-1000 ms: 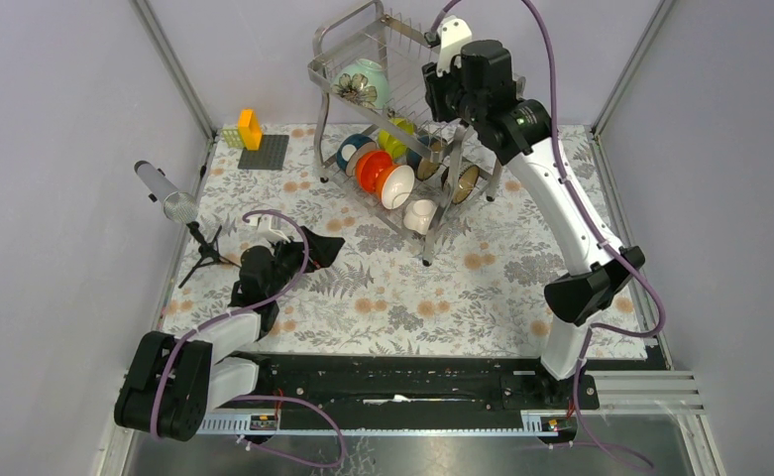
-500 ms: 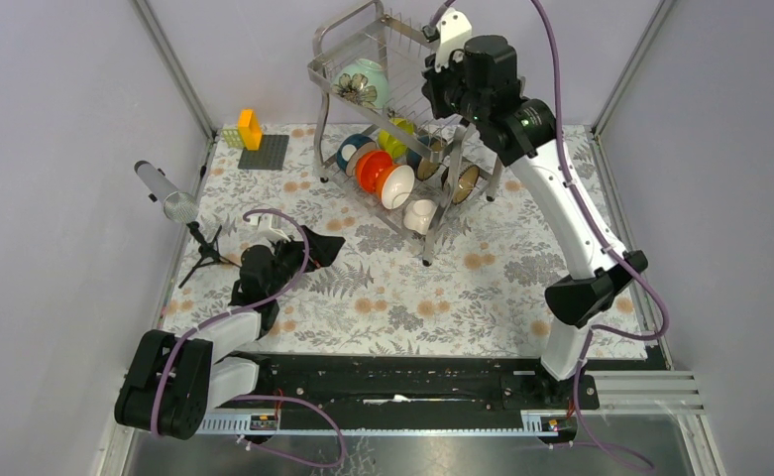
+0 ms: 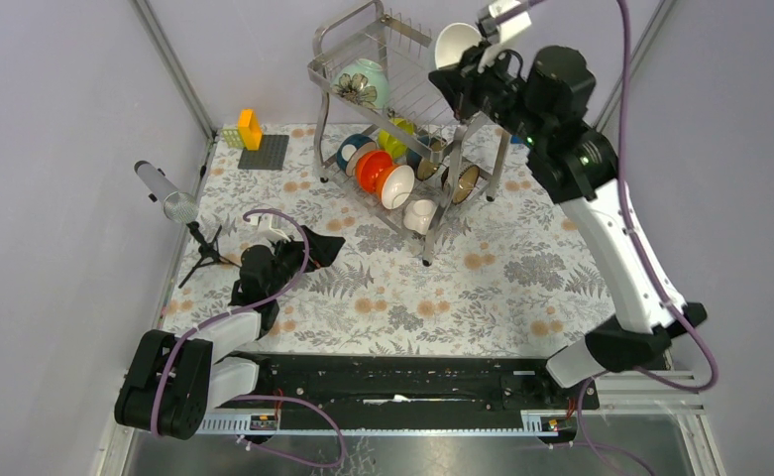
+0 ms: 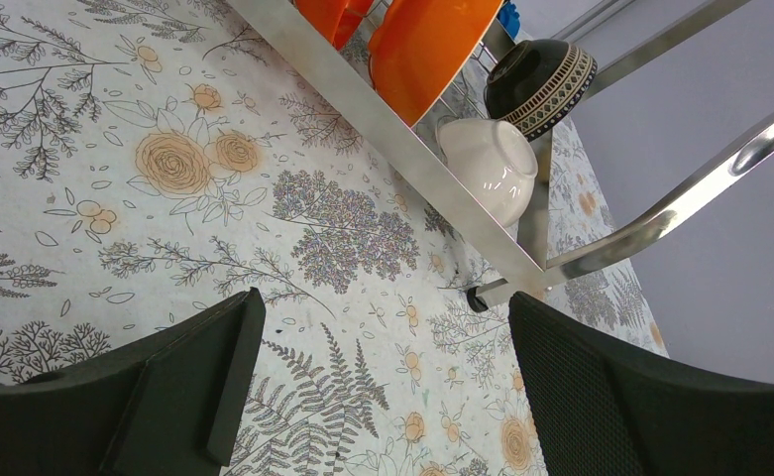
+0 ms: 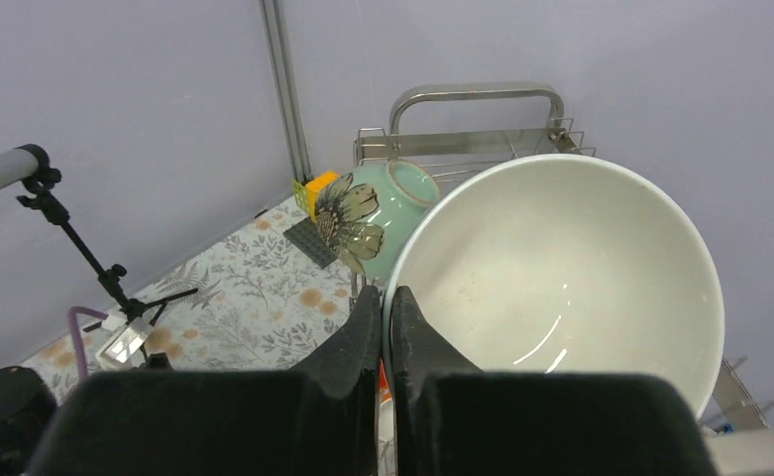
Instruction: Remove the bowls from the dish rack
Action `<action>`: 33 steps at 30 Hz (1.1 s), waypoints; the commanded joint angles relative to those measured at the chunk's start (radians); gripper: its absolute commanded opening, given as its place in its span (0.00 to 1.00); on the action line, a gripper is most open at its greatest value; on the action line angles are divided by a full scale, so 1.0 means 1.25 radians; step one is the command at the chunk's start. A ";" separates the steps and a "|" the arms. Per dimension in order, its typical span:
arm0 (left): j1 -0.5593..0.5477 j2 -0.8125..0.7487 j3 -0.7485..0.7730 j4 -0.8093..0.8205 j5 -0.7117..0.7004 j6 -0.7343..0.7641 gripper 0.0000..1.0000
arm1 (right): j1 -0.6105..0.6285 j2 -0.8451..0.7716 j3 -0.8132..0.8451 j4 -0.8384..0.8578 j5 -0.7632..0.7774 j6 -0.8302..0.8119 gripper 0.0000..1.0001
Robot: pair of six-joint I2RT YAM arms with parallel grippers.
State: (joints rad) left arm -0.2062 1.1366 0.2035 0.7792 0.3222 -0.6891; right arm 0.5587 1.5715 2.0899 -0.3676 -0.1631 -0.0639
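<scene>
Gripping: the right gripper (image 5: 385, 302) was clenched on the rim of a white bowl (image 5: 561, 288). One finger lay inside the wall and one outside, with the thin edge pinched between them.
Bowl's place: the white bowl hung to one side of the jaws with its hollow facing the wrist camera. It appeared raised off the top tier of the dish rack (image 3: 335, 28).
Handling: it looked like glazed ceramic, so probably stiff, smooth, slippery and breakable. Its weight sat off-centre from the pinch, so it could pivot or slide if swung fast.
Hold: the rim was the only part thin enough for the jaws. A deep bite, with the wall well down between the fingers, seemed safest.
Beyond the fingertips: a floral pale-green bowl (image 5: 378, 208) lay on its side in the top tier, close to the held bowl.
Left gripper (image 4: 383, 377): its jaws were spread wide and held nothing, low over the floral tablecloth (image 4: 174, 164).
Ahead of those jaws: the lower tier held an orange bowl (image 4: 432, 45), a small white bowl (image 4: 487, 164) and a dark patterned bowl (image 4: 541, 74), all tipped on edge.
</scene>
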 commanded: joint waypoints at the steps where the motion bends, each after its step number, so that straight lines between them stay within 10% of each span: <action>1: -0.003 -0.004 0.030 0.029 0.009 0.006 0.99 | 0.007 -0.145 -0.118 0.161 0.021 0.016 0.00; 18: -0.004 -0.010 0.029 0.029 0.010 0.005 0.99 | 0.007 -0.652 -0.859 0.221 0.445 0.172 0.00; 33: -0.008 -0.005 0.030 0.023 0.005 0.012 0.99 | -0.035 -0.381 -1.004 0.187 0.504 0.323 0.00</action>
State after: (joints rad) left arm -0.2108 1.1351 0.2035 0.7731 0.3229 -0.6888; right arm 0.5526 1.0416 0.7750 -0.2035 0.4500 0.3046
